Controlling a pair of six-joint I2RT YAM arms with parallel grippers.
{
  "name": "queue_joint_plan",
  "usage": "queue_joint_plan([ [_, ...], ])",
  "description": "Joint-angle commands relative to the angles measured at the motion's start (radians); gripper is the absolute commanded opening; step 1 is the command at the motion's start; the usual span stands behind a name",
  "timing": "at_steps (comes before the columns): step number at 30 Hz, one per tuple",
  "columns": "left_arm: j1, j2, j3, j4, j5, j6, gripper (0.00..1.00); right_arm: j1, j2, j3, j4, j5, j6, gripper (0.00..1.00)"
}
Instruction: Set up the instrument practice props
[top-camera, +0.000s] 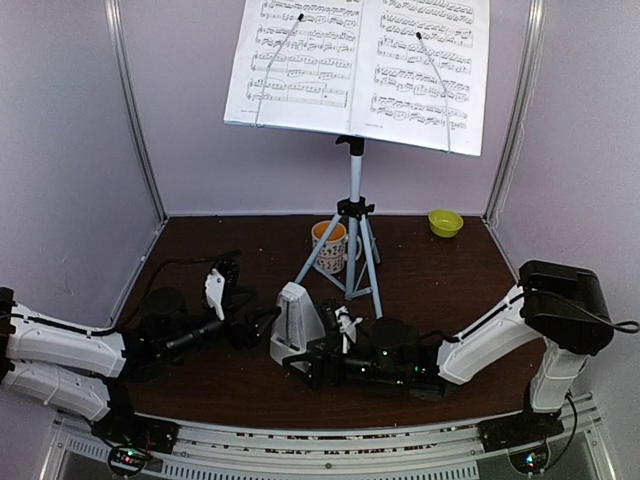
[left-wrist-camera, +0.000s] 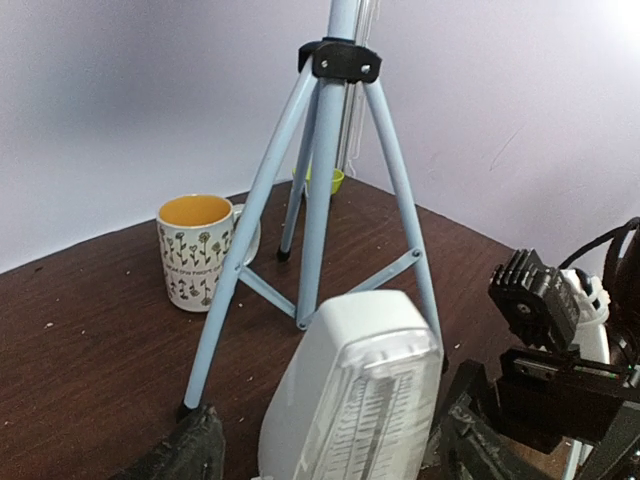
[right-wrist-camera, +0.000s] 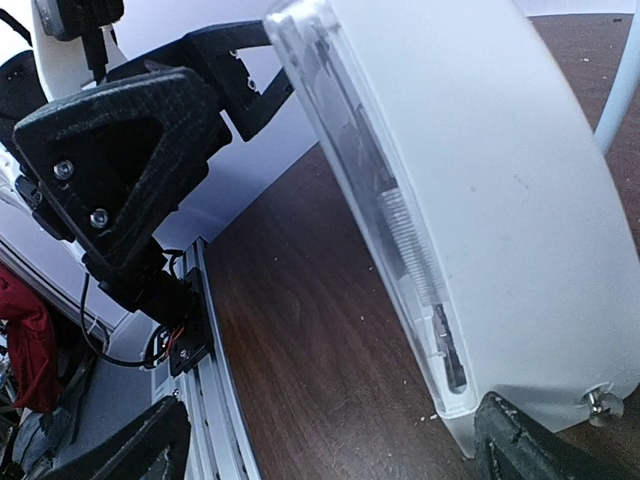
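Running past the top edge, sheet-music pages (top-camera: 300, 65), metronome (top-camera: 297, 318) base partly hidden

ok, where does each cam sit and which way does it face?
Top external: above and behind the bases, facing forward-down over the dark wooden table to the light-blue-tripod music stand; left arm, right arm show.
Left wrist: low, facing the white pyramid metronome with clear cover, tripod and patterned mug behind; own black fingers at bottom.
Right wrist: close on the metronome's side; own fingers below, left gripper beyond.
Shared: all see the metronome.
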Motion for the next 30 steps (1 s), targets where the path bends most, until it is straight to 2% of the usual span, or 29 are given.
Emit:
queue_joint_plan([
  [1,-0.034,-0.002,0.049,-0.017,-0.024,0.034,0.77,-0.007,-0.095,-0.059,0.059,0.018,-0.043,0.99],
  [5,-0.065,0.057,0.110,-0.042,-0.036,0.041,0.81,-0.023,-0.201,-0.088,0.011,0.059,-0.068,0.99],
  [9,-0.087,0.120,0.157,-0.036,-0.064,0.025,0.80,-0.055,-0.308,-0.082,-0.115,0.124,-0.079,0.97],
  [13,-0.091,0.163,0.185,-0.031,-0.075,0.008,0.75,-0.078,-0.395,-0.028,-0.297,0.205,-0.103,0.94],
  [16,-0.091,0.202,0.219,-0.060,-0.090,0.003,0.71,-0.087,-0.435,-0.006,-0.359,0.235,-0.119,0.93],
  [24,-0.091,0.246,0.239,-0.085,-0.084,0.010,0.56,-0.100,-0.468,0.011,-0.414,0.257,-0.134,0.93],
  [30,-0.091,0.285,0.239,0.018,0.063,0.030,0.49,-0.108,-0.478,0.012,-0.420,0.250,-0.138,0.93],
])
